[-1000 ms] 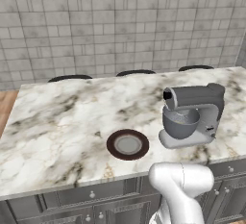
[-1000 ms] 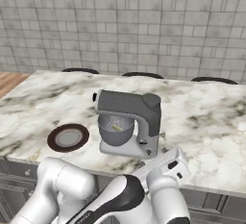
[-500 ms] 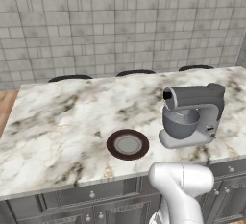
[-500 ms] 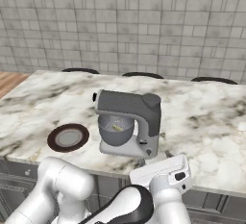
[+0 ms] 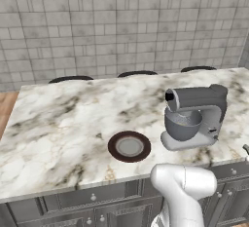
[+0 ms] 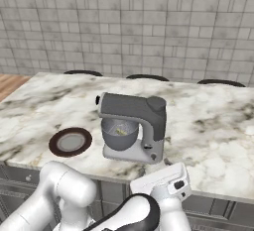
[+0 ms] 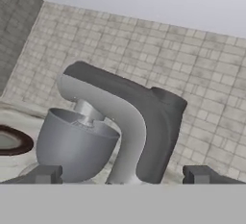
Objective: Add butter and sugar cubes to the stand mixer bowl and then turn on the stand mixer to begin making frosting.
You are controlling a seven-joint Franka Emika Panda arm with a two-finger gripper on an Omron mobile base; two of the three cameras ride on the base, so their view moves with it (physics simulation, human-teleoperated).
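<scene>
The mixer (image 5: 194, 116) stands on the marble counter (image 5: 63, 123), near the front edge on the right in the left base view, and is the one appliance there. Its head is down over the one grey bowl (image 5: 183, 123), which sits on the light grey base. In the right base view the mixer (image 6: 133, 126) faces left, and inside the bowl (image 6: 119, 133) a small pale-yellow bit shows against the metal; whether that is the butter, and how many pieces lie in there, I cannot tell. One dark brown round plate (image 5: 129, 146) lies flat on the counter just left of the mixer, apart from it, its middle greyish and bare. Three dark chair backs (image 5: 137, 73) show behind the far edge of the counter, in front of the tiled wall (image 5: 121, 21). From the hand camera the mixer (image 7: 120, 131) is seen side-on and close, with the bowl (image 7: 74, 146) to the left and the plate's rim (image 7: 19, 143) at the left edge. The gripper (image 7: 124, 174) is held low in front of the mixer, its two fingertips (image 7: 45, 174) spread wide with nothing between them.
</scene>
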